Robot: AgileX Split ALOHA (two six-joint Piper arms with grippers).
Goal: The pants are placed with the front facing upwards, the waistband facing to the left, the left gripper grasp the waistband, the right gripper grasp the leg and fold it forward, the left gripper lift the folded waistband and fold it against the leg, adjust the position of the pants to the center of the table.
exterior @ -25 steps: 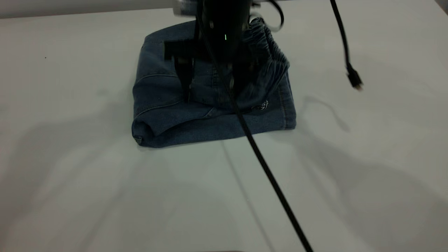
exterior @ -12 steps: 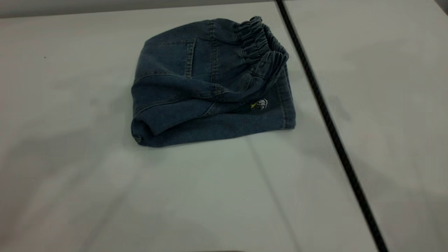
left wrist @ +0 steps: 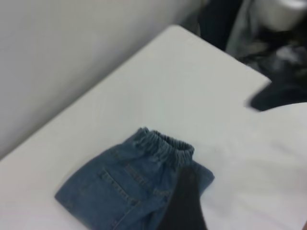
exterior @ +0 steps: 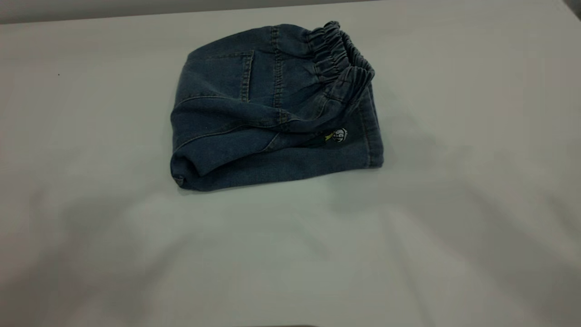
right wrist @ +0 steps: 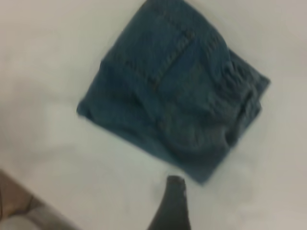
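The pants (exterior: 272, 113) lie folded into a compact blue denim bundle on the table (exterior: 290, 254), at the far middle in the exterior view. The ruffled waistband (exterior: 340, 54) lies on top at the bundle's right end, and a small cartoon print (exterior: 339, 134) shows at the front. Neither arm appears in the exterior view. High above the pants (left wrist: 120, 187) hangs my left gripper (left wrist: 240, 213), open, with one black finger (left wrist: 184, 206) showing. My right gripper (right wrist: 216, 211) also hangs open above the pants (right wrist: 172, 91), holding nothing; a single finger (right wrist: 170, 206) shows.
White tabletop surrounds the bundle on all sides. In the left wrist view the table's far corner (left wrist: 177, 29) meets a pale wall, with dark rig parts (left wrist: 276, 93) beyond the edge.
The black gripper that stood on the pants a second ago has lifted out of the exterior view. Its cable swept right and is gone too. The pants have not moved.
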